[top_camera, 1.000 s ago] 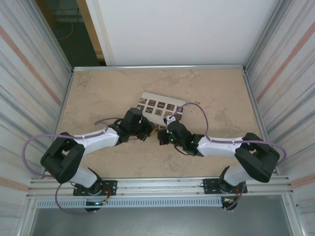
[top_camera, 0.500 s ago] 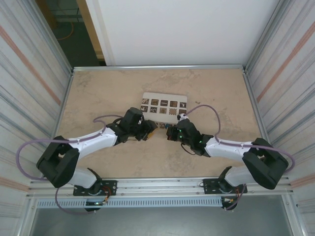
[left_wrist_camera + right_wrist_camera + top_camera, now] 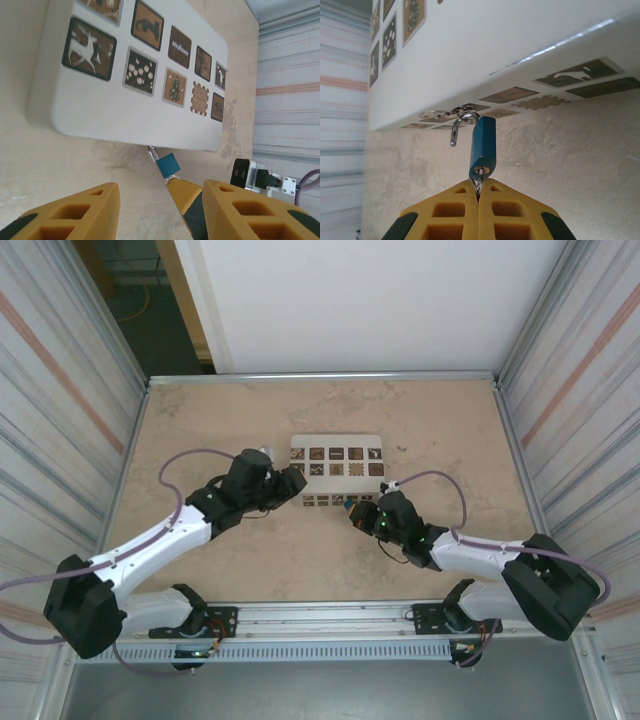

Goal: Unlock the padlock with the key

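The right tool is pinched together on the key, whose tip sits in the bottom of the blue padlock. The padlock is just beside the near edge of the white box, with one leg of its silver shackle free. The left tool hovers near it above the counter, its fingers apart and empty.

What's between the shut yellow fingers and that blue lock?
The key: a thin metal sliver pinched by the right gripper, its tip in the padlock; right wrist view.
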{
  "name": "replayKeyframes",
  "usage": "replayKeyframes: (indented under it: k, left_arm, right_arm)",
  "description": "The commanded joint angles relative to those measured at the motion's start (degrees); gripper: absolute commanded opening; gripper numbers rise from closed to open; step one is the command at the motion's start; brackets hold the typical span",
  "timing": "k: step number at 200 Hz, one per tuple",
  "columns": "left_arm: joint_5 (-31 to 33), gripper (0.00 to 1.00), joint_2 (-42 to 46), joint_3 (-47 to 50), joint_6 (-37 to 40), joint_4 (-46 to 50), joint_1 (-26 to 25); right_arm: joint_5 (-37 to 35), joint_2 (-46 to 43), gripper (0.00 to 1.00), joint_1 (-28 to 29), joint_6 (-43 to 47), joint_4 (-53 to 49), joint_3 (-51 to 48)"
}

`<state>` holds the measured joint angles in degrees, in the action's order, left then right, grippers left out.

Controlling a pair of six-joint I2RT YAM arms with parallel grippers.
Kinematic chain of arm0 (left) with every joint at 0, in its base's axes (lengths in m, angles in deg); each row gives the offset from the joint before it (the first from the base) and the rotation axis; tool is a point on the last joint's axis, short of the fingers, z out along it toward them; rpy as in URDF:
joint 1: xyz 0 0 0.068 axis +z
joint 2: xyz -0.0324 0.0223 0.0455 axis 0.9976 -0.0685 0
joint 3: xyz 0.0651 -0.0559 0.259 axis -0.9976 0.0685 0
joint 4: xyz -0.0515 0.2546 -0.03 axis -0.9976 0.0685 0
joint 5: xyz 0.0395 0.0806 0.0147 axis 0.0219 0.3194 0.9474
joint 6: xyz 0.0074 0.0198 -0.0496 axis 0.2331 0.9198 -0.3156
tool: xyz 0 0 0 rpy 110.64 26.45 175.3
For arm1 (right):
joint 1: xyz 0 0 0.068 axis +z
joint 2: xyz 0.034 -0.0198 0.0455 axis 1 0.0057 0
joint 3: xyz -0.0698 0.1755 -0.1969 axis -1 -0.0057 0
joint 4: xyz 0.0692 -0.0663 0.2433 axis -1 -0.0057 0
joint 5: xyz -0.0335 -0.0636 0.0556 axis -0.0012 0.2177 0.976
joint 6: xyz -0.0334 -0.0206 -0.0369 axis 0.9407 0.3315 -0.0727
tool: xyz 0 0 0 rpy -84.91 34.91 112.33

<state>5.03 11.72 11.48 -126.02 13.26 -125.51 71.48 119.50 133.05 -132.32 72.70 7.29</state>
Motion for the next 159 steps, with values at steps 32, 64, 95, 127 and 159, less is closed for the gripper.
replayKeyframes:
  k: [32, 64, 95, 127, 159]
  left_arm:
    - [6.93, 0.49, 4.77, -0.14, 7.88, 3.85, 0.27]
    - [7.81, 0.50, 5.85, 0.80, 8.25, 4.11, 0.40]
    - [8.73, 0.50, 6.36, 0.94, 8.43, 4.98, 0.54]
    - [9.94, 0.50, 6.99, 0.93, 9.16, 6.00, 0.88]
    - [10.88, 0.53, 7.83, 0.67, 11.03, 7.57, 2.14]
  right_arm:
    - [1.52, 1.89, 0.00, -0.15, -8.39, 1.39, -1.72]
    - [1.14, 3.48, 0.00, 0.11, -9.38, 1.77, -1.43]
    - [0.28, 4.62, 0.00, 0.65, -9.76, 2.10, -1.43]
    - [-0.71, 4.02, 0.09, 1.06, -9.50, 0.98, -1.44]
    - [-2.01, 1.33, 0.20, 1.03, -7.99, -2.91, -1.05]
